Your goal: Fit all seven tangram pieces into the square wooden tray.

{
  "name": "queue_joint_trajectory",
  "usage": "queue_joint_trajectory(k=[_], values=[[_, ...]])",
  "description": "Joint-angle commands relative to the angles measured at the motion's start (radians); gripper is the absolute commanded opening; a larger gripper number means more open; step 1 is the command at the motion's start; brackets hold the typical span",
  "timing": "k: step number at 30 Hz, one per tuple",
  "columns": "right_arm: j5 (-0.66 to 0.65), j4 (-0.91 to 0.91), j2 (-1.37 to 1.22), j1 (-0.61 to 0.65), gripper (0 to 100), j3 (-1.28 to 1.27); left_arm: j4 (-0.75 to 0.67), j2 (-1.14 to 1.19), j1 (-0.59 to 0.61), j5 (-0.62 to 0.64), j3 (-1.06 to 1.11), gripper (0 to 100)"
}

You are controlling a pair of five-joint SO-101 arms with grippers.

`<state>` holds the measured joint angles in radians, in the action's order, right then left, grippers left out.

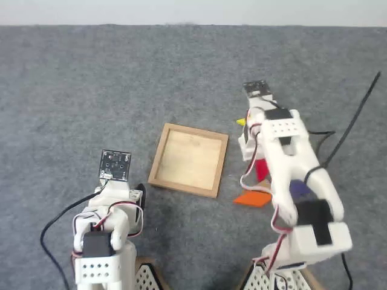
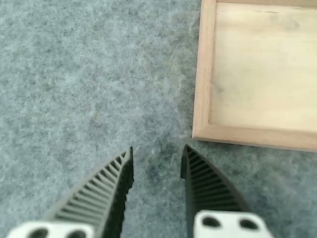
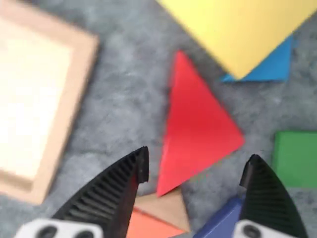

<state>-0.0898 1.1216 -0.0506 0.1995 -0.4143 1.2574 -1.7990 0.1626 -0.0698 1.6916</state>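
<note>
The square wooden tray (image 1: 158,160) lies mid-table with nothing in it; its frame also shows as the tray (image 2: 204,74) and the tray (image 3: 74,106). My left gripper (image 2: 156,161) is open over bare carpet just short of the tray's corner. My right gripper (image 3: 195,168) is open above the red triangle (image 3: 195,131), its fingers on either side of it. Around it lie a yellow piece (image 3: 237,29), a blue piece (image 3: 272,64), a green piece (image 3: 297,158), a tan triangle (image 3: 166,208), an orange piece (image 3: 146,225) and a dark blue piece (image 3: 223,220). The orange piece (image 1: 254,198) shows beside the right arm.
Grey carpet (image 1: 91,90) covers the table. The pieces cluster to the right of the tray, partly hidden under the right arm (image 1: 290,163). Cables (image 1: 357,118) trail from both arms.
</note>
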Motion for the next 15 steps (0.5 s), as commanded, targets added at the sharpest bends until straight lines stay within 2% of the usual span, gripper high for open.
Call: queue_joint_trajectory(k=[1,7,15], values=[[0.014,0.007,0.148,0.051,30.6,-0.052,0.009,-0.028,0.0,-0.006,-0.008,15],[0.011,-0.077,0.108,0.018,37.2,-0.107,0.009,-0.028,0.0,-0.006,-0.008,15],[-0.026,-0.122,-0.087,-0.053,36.2,-0.011,0.009,-0.028,0.0,-0.006,-0.008,15]])
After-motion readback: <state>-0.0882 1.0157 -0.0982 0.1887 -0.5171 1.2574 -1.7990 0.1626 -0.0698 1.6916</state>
